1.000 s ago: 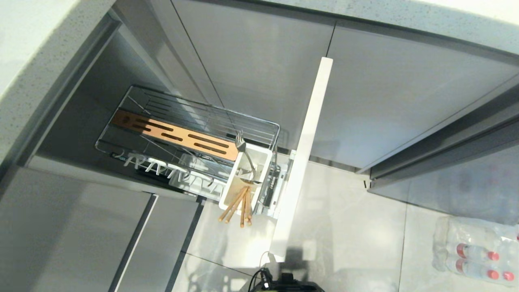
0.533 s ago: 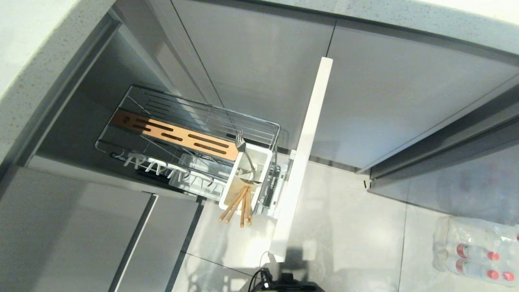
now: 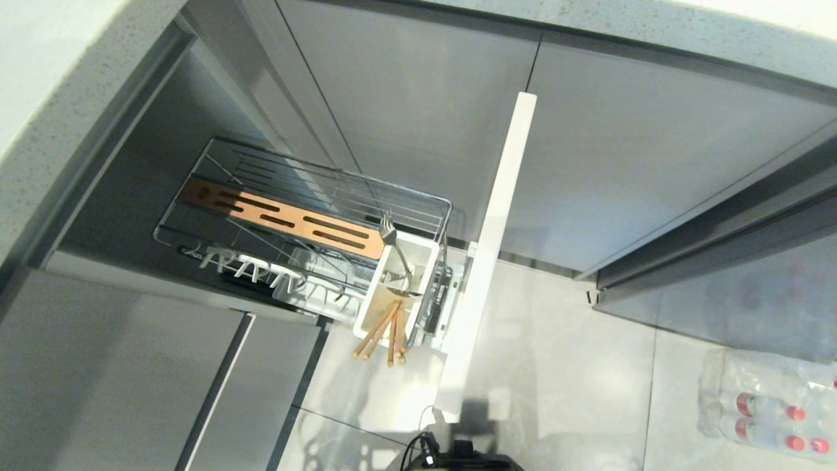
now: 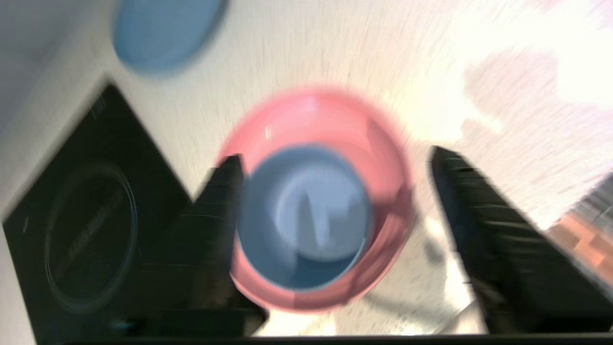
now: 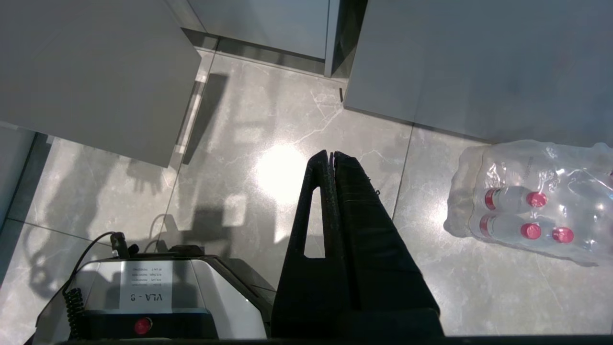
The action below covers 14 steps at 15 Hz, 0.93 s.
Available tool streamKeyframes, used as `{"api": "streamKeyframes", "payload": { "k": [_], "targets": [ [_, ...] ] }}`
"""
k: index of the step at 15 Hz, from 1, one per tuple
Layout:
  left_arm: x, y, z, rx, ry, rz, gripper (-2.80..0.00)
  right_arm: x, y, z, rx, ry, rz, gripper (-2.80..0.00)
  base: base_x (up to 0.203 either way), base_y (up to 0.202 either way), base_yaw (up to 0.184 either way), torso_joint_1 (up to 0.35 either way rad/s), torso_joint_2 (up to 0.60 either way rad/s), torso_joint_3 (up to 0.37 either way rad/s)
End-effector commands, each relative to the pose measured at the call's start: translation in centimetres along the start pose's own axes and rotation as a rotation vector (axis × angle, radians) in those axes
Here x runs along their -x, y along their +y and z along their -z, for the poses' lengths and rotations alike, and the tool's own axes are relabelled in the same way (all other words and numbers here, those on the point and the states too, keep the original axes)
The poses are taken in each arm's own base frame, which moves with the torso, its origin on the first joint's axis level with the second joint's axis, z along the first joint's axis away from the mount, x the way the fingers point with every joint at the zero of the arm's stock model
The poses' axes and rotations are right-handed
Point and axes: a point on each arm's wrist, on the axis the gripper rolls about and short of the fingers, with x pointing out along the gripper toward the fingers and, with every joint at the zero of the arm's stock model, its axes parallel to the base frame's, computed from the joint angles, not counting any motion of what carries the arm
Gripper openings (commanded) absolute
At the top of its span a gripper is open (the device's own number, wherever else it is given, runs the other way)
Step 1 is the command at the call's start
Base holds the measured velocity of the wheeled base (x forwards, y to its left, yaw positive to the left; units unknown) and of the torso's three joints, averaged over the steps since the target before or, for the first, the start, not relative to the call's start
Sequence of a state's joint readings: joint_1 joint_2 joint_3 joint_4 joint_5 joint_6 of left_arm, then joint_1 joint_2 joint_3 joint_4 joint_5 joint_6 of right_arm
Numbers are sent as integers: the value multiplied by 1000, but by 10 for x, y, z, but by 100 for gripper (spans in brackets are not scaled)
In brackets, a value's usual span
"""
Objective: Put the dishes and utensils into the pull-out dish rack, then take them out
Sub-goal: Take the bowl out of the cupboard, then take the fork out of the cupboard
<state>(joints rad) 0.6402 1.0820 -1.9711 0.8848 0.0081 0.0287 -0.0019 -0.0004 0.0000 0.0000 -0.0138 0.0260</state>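
The left pincer (image 4: 330, 191) hangs spread wide above the periwinkle-blue bowl (image 4: 304, 215), which sits on the salmon-pink plate (image 4: 378, 143) on the pale desk (image 4: 335, 48), gripping nothing. The right pincer (image 5: 331, 160) is pressed together over the floor (image 5: 239, 143). In the pull-out dish rack (image 3: 294, 196), the fork (image 3: 392, 245) and chopsticks (image 3: 382, 333) stand in the utensil cup (image 3: 428, 252).

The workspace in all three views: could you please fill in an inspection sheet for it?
Surface: pale speckled countertop.
Job's things: blue bowl sits in salmon-pink plate; metal fork and wooden chopsticks stand in white utensil cup of chrome wire rack.
Clutter: blue plate, black hob.
Grippers: left pincer open above bowl; right pincer shut over floor.
Cables: black cable.
Surroundings: wrapped bottles.
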Motion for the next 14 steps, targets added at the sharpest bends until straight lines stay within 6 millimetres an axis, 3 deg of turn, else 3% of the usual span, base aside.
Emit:
{"api": "streamKeyframes", "payload": {
  "k": [1,5,7,9,14],
  "targets": [
    [31,1,-4,6,-107,13,-280,0,0,0,0,0,0,-280,0,0,0,0,0,0],
    [69,9,-24,198,-439,154,-280,0,0,0,-1,0,0,-280,0,0,0,0,0,0],
    [81,18,-25,300,-517,266,-280,0,0,0,-2,0,0,-280,0,0,0,0,0,0],
    [80,27,-22,407,-509,408,-280,0,0,0,0,0,0,-280,0,0,0,0,0,0],
    [46,25,-16,670,-298,754,-280,0,0,0,0,0,0,-280,0,0,0,0,0,0]
  ]
}}
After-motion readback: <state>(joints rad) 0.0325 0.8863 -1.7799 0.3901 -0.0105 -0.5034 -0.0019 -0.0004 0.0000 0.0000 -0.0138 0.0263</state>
